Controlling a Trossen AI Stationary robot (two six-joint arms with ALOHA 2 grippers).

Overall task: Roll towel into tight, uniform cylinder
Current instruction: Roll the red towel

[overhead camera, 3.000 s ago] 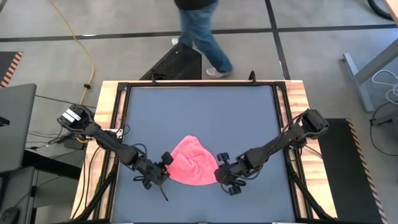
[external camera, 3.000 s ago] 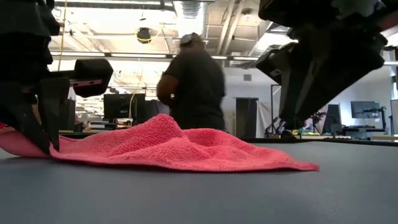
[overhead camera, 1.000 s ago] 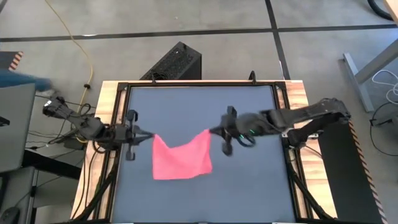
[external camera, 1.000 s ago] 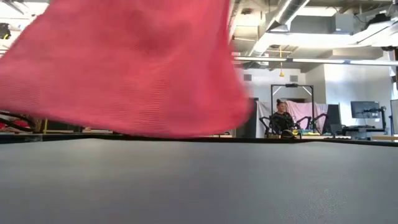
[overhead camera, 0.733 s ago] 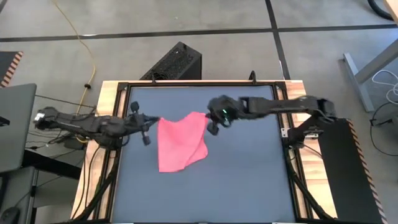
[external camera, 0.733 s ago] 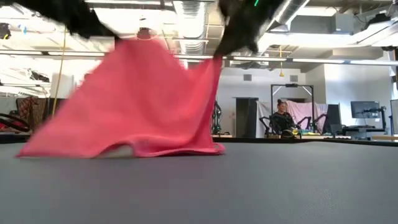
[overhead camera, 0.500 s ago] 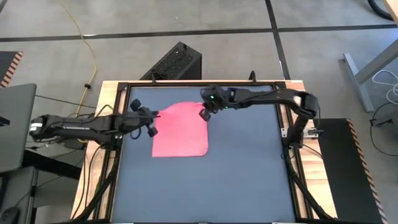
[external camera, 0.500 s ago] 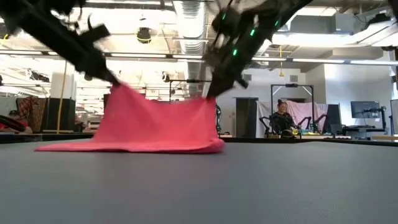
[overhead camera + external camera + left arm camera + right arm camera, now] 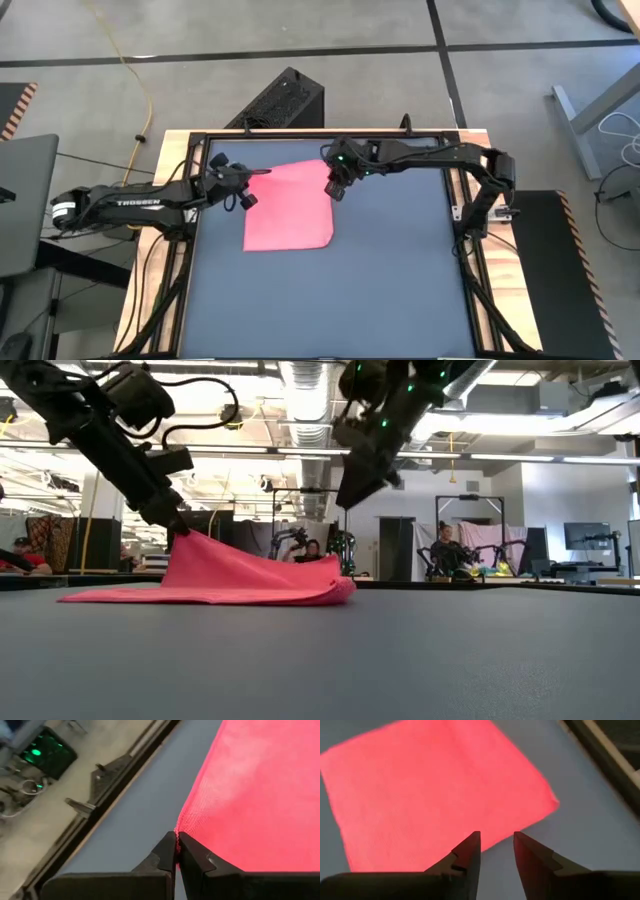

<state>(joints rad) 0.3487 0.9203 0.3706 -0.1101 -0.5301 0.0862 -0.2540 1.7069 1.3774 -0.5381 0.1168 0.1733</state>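
towel [image 9: 290, 206]: pink, spread nearly flat on far-left part of dark table [image 9: 400, 280] | left gripper [image 9: 176, 841]: fingers pinched together on towel's far-left corner, lifting it slightly off the surface | right gripper [image 9: 496, 845]: fingers apart, holding nothing, poised just above towel's far-right corner

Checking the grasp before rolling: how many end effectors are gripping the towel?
1. The left end effector pinches a towel corner; the right end effector hangs open above it.
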